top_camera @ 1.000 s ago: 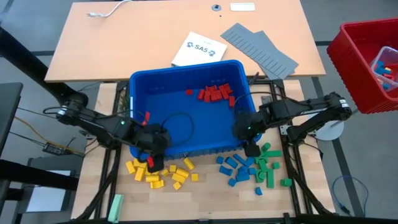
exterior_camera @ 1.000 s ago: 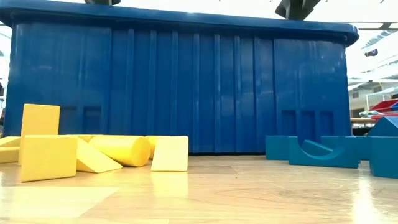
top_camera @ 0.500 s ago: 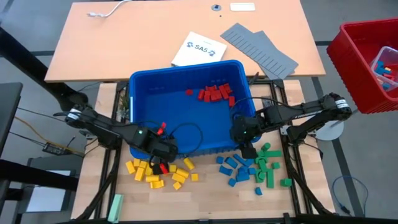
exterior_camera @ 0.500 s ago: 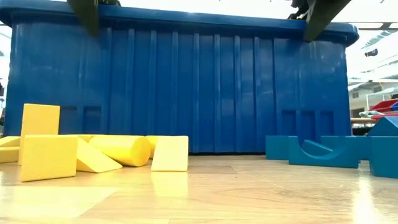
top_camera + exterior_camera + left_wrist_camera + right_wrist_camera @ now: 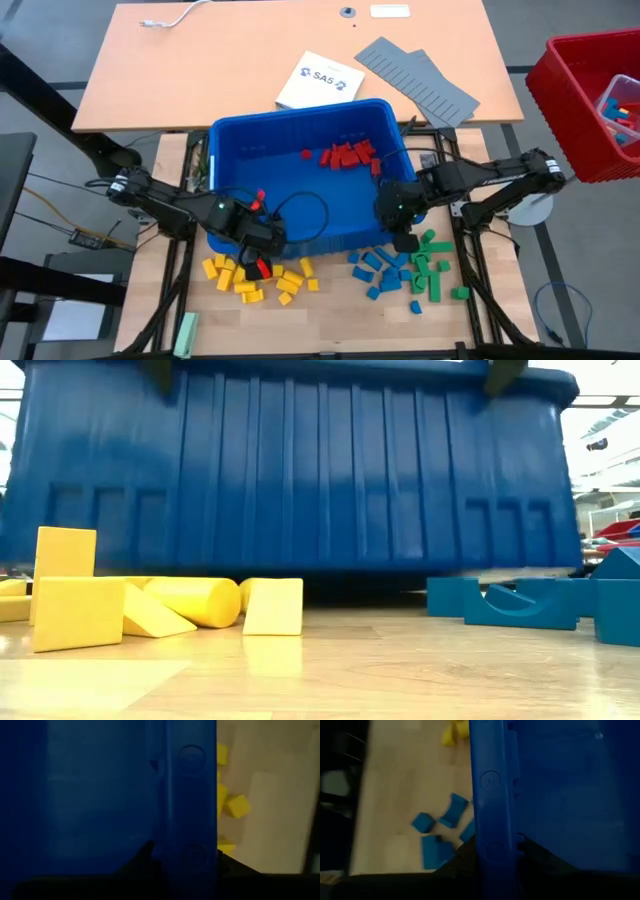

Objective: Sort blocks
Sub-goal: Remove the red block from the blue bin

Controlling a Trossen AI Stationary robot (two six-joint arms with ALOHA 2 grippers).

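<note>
Nearest on the table (image 5: 330, 325) lie yellow blocks (image 5: 250, 280), then blue blocks (image 5: 378, 270) and green blocks (image 5: 432, 270). Behind them both arms' fingers are clamped on the blue bin's (image 5: 230, 150) near rim, left gripper (image 5: 258, 262), right gripper (image 5: 403, 238). The bin's near edge is raised; red blocks (image 5: 345, 155) sit at its far end

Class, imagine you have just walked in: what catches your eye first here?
The big blue bin at the table's middle, near edge tipped up off the wood, both grippers clamped on its near rim: left gripper, right gripper. In front lie yellow blocks, blue blocks and green blocks; red blocks sit inside.
</note>
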